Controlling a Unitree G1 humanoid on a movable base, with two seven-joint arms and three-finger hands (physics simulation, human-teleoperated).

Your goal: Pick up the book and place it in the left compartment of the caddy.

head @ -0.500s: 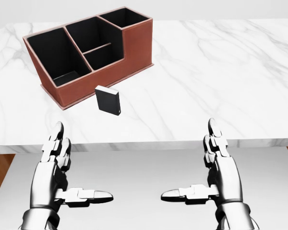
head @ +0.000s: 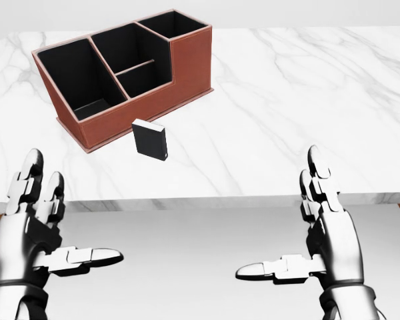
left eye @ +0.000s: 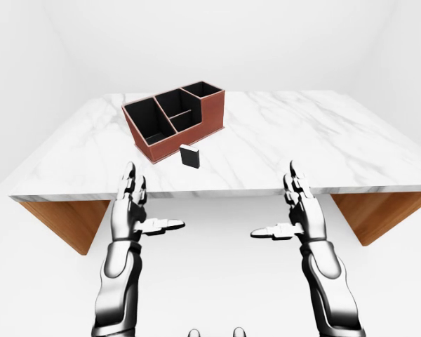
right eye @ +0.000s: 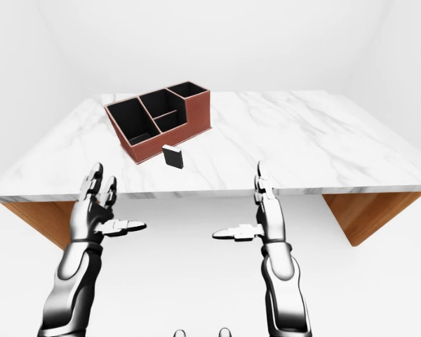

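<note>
Left hand (head: 37, 227): fingers spread wide, thumb out sideways, empty; low at left of head view, fingertips past the table edge.
Right hand (head: 323, 230): also splayed open, thumb pointing left, holds nothing; low at right, fingertips past the table edge.
Book (head: 150, 140): small, black, standing upright on the marble table (head: 287, 107), just beside the caddy's near wall, apart from both hands.
Caddy (head: 187, 63): brown with black interior, angled on the table's far left; left compartment (head: 73, 77) large and open-topped, smaller compartments to its right.
Table base (left eye: 368, 214): wood panels under the top, both ends.
</note>
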